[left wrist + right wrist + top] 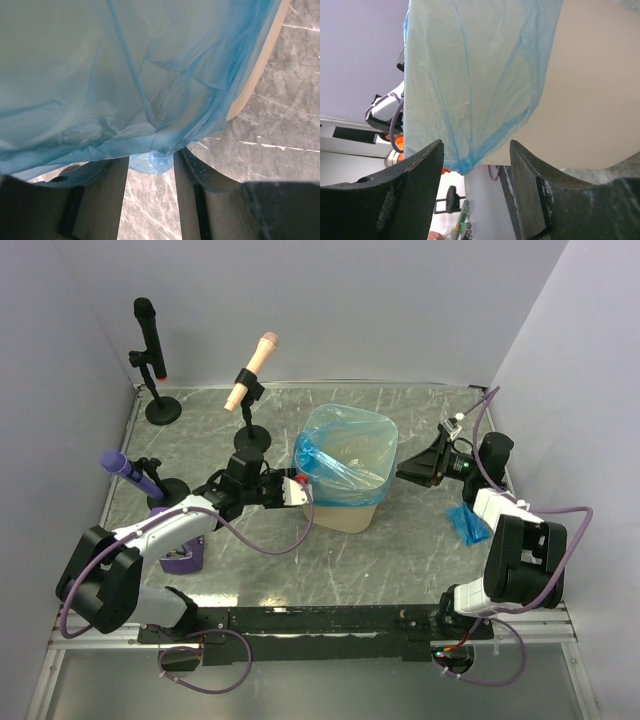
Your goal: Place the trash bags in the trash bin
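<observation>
The cream-beige trash bin (352,515) stands mid-table, lined with a blue trash bag (345,455) whose hem drapes over the rim. My left gripper (302,490) is at the bin's left side. In the left wrist view the bag (125,75) hangs over the bin wall (260,65), and a bunched fold sits between the tips of my left gripper (150,162), whose jaws stand apart. My right gripper (403,472) is just right of the bin and open (476,150); the bag's edge (470,75) hangs in front of it, untouched. A second, folded blue bag (467,523) lies on the table at right.
Three microphones on stands occupy the left and back: black (148,340), beige (252,370) and purple (130,472). A purple block (183,558) sits by the left arm. Walls close in on the left, back and right.
</observation>
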`<state>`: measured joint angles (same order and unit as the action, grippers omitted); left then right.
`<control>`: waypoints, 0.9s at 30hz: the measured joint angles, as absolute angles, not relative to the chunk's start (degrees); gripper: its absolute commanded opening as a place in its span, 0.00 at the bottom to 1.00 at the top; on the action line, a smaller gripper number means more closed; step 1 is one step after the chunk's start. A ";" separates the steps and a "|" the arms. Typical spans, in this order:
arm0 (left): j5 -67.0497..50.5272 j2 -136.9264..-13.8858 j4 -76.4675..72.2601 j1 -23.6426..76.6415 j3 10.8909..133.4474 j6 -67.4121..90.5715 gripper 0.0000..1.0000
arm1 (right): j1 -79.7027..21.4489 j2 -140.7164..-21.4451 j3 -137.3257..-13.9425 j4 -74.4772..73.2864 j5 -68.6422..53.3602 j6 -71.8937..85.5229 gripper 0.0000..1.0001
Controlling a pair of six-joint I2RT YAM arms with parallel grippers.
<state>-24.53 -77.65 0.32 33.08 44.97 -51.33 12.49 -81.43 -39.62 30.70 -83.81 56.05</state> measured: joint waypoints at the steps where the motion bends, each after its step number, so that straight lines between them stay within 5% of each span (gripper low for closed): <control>1: -24.49 -77.73 0.32 33.08 44.97 -51.33 0.45 | 12.32 -82.02 -39.40 32.40 -83.92 57.69 0.63; 11: -23.99 -77.89 0.23 33.08 45.01 -51.27 0.45 | 7.75 -83.61 -41.28 39.27 -85.12 62.59 0.52; 14: -23.62 -77.89 0.21 33.01 45.01 -51.18 0.45 | 7.05 -83.77 -42.02 38.06 -85.43 61.34 0.35; 17: -23.44 -78.19 -0.23 33.01 45.01 -50.83 0.43 | 7.01 -83.88 -42.00 37.85 -85.60 60.82 0.03; 18: -23.46 -78.39 -0.43 33.01 45.01 -50.63 0.42 | 6.98 -83.90 -42.00 37.98 -85.62 60.69 0.00; 22: -23.57 -79.09 -1.10 33.01 45.01 -49.76 0.25 | 7.01 -83.83 -42.09 33.58 -85.56 56.38 0.00; 25: -24.16 -79.55 -1.13 33.04 45.01 -49.52 0.05 | 7.20 -83.88 -43.42 18.90 -83.74 45.21 0.00; 27: -24.64 -80.05 -1.21 33.04 45.01 -49.58 0.01 | 7.42 -84.03 -45.06 8.82 -81.93 37.30 0.00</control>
